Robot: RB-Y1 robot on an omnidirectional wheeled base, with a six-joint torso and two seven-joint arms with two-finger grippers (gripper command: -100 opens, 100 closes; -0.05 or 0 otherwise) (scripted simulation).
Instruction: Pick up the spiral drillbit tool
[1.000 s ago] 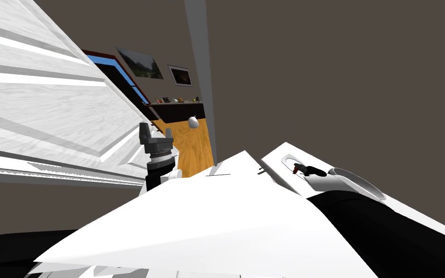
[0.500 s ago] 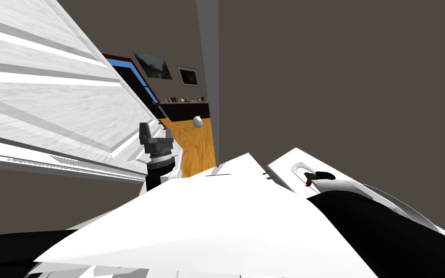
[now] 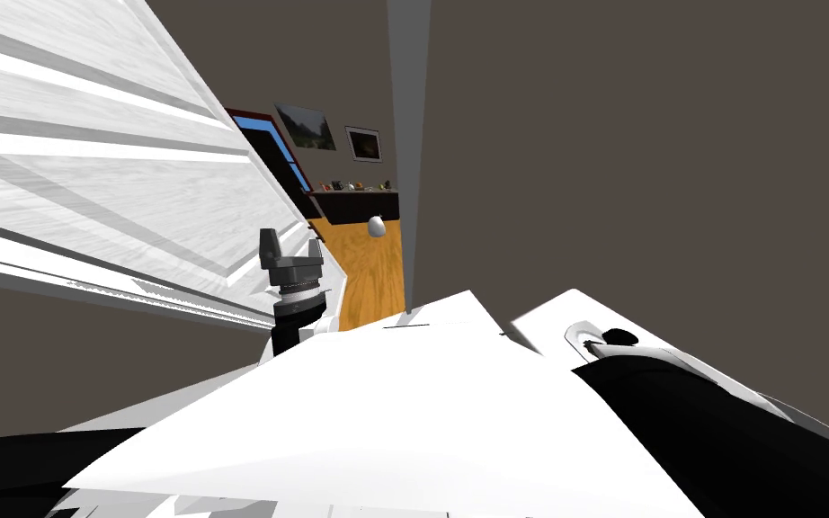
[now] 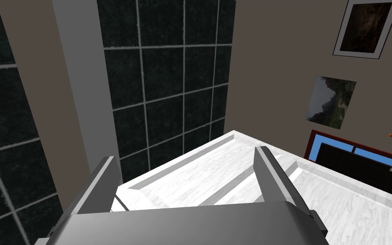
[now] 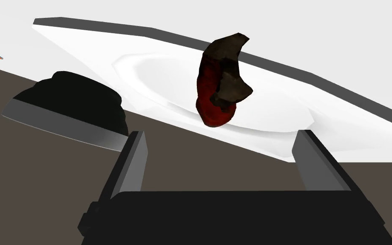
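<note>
The right gripper (image 5: 222, 157) has its fingers spread wide and holds nothing. The spiral drillbit tool (image 5: 220, 85), dark red with a brown-black part, is straight ahead of it, apart from both fingers. The tool is narrower than the gap between the fingers. It rests in a shallow basin (image 5: 271, 106) sunk into a white slab (image 5: 84, 40). The near edge of the slab runs between the fingertips and the tool, and its dark grey far edge runs behind the tool. A black round object (image 5: 72, 106) with a grey rim sits just outside one finger (image 5: 133, 163). The left gripper (image 3: 290, 241) is also spread, raised beside a white panelled surface (image 3: 116, 198).
</note>
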